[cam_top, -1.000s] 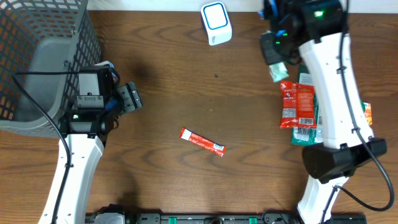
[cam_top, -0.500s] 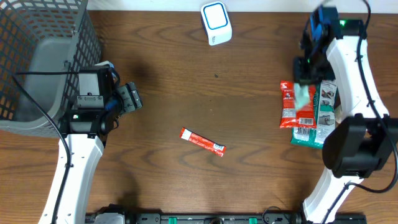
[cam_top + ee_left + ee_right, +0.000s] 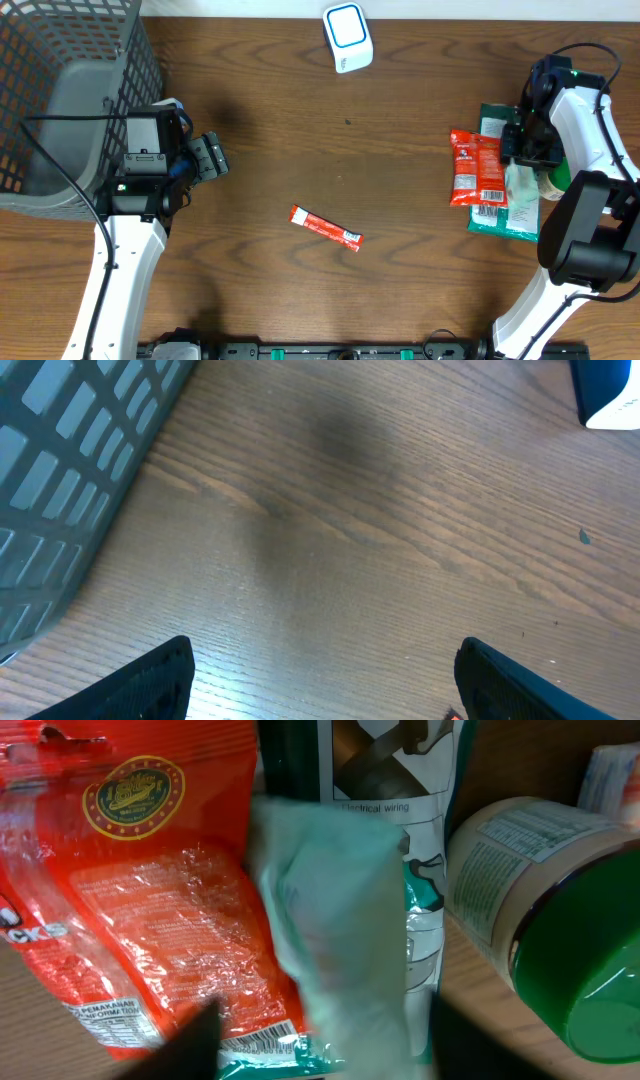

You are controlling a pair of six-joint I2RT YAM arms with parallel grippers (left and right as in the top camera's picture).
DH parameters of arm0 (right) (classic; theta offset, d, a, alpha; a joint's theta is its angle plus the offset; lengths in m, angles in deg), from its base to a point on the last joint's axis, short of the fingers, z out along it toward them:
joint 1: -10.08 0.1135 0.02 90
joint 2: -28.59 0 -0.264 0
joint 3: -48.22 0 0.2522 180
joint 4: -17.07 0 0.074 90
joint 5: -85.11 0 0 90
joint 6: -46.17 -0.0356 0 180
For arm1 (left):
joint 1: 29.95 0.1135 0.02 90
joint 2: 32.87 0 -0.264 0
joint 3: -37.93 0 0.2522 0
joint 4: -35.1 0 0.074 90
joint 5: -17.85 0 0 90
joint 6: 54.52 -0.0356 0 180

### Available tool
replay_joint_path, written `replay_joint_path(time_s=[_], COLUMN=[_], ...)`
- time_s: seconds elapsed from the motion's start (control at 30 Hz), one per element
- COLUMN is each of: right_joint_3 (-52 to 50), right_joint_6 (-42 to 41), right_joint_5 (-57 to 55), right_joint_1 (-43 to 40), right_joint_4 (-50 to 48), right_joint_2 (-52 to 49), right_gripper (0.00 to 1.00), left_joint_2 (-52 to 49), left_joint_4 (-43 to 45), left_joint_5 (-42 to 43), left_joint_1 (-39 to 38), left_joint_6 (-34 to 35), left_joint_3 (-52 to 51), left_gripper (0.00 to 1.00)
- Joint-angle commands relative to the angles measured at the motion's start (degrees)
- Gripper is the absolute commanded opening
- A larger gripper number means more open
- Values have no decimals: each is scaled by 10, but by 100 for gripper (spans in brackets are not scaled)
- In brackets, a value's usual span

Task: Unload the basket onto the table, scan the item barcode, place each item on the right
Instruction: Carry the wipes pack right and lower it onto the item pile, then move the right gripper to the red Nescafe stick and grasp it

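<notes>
At the right side of the tabletop [image 3: 300,130], my right claw [image 3: 335,1045] hangs over a heap of groceries. Its fingers are spread, showing only as two dark blurs at the bottom corners of the right wrist view. Between them lies the pale green packet [image 3: 335,920], loose. It sprawls across the right edge of the red snack bag [image 3: 150,890] and onto the dark green pouch [image 3: 497,218] beneath. I cannot make out any print or code on the packet, whose surface is washed out and soft. A barcode [image 3: 258,1042] does show on the red snack bag's lower edge, partly lost behind the packet and the blur of a finger.

Just right of the red snack bag, beyond the pouch, stands a jar [image 3: 540,910] with a green lid. Its label is too small to read and the frame cuts off its far side. From overhead the right arm covers most of it.

The scanner [image 3: 347,37] sits well apart from the red snack bag, up and to the left at the tabletop's far edge. A slim red sachet [image 3: 325,227] lies alone, well left of the bag and lower. Far to the left, my left claw [image 3: 330,685] hovers with fingers wide apart, their tips in view, beside the grey mesh basket [image 3: 150,60].
</notes>
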Motion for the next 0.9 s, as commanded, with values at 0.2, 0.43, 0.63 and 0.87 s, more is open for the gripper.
replay_joint_path(time_s=[0.2, 0.43, 0.63, 0.87], right_joint_3=[-4, -4, -4, -4], right_joint_6=[-2, 57, 134, 184], right_joint_5=[92, 209, 364, 406], right_joint_1=[2, 9, 43, 154], right_joint_4=[-18, -26, -28, -26], right_joint_2=[-1, 0, 2, 2], right_gripper=[99, 97, 94, 92], left_joint_2=[-1, -1, -1, -1], left_joint_4=[-1, -1, -1, -1], left_joint_5=[-7, -7, -7, -7], left_joint_1=[2, 2, 2, 2], left_joint_6=[-3, -3, -3, -3], left_joint_3=[8, 8, 8, 8], left_gripper=[84, 84, 84, 84])
